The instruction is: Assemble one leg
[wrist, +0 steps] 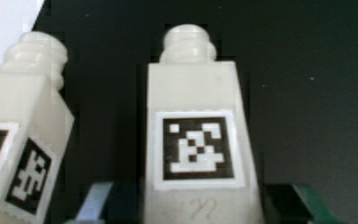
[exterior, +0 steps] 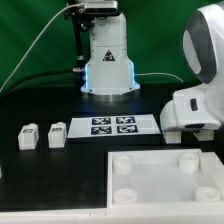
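Closest to the wrist camera is the gripper [wrist: 195, 204]. Its two dark fingers [wrist: 101, 200] sit one on each side of the leg [wrist: 197, 100]. A thin dark gap shows between each finger and the white block, so the jaws are spread apart and are not squeezing anything. The leg lies flat on the black table [wrist: 309, 90]. Its black-and-white tag [wrist: 195, 146] faces up, and a small round peg [wrist: 190, 42] sticks out of the end far from the fingers. Just beside it lies a second leg [wrist: 23, 110], pointing the same way, with a narrow strip of table between the two. It is close to one finger and crowds that side.

In the exterior view the big white arm [exterior: 196, 95] fills the exterior view's right, and the gripper's white hand can be seen. One small tagged block [exterior: 27, 135] and another small block [exterior: 57, 132] sit side by side at the exterior view's left. They are not the pair seen from the wrist. The marker board [exterior: 110, 125] lies in the middle, in front of the robot base [exterior: 107, 65]. Near the front lies the large white square piece [exterior: 165, 185], its round sockets [exterior: 186, 160] facing up, apart from the small blocks.
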`<state>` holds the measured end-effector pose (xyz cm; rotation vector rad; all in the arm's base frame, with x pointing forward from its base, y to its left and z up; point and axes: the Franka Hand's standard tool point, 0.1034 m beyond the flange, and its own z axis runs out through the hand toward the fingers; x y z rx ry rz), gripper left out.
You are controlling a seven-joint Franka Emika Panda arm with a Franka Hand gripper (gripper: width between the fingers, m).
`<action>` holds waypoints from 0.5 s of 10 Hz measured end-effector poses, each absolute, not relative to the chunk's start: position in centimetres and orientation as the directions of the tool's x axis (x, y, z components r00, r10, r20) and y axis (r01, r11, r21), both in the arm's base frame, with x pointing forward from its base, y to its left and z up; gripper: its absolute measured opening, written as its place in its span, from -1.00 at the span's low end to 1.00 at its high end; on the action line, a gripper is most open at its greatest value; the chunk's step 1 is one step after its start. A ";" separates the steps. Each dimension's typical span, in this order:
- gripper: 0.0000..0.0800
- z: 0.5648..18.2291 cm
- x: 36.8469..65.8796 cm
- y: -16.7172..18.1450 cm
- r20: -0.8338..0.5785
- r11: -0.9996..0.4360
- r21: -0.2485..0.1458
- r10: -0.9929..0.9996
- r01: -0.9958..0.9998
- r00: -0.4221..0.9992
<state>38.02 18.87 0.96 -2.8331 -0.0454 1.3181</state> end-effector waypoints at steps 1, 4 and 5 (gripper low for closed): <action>-0.27 1.0 38.0 18.9 -0.764 -0.999 -0.027 0.033 0.019 0.644; -0.27 1.0 38.0 18.9 -0.764 -0.999 -0.027 0.033 0.019 0.644; -0.27 1.0 38.0 18.9 -0.764 -0.999 -0.027 0.033 0.019 0.644</action>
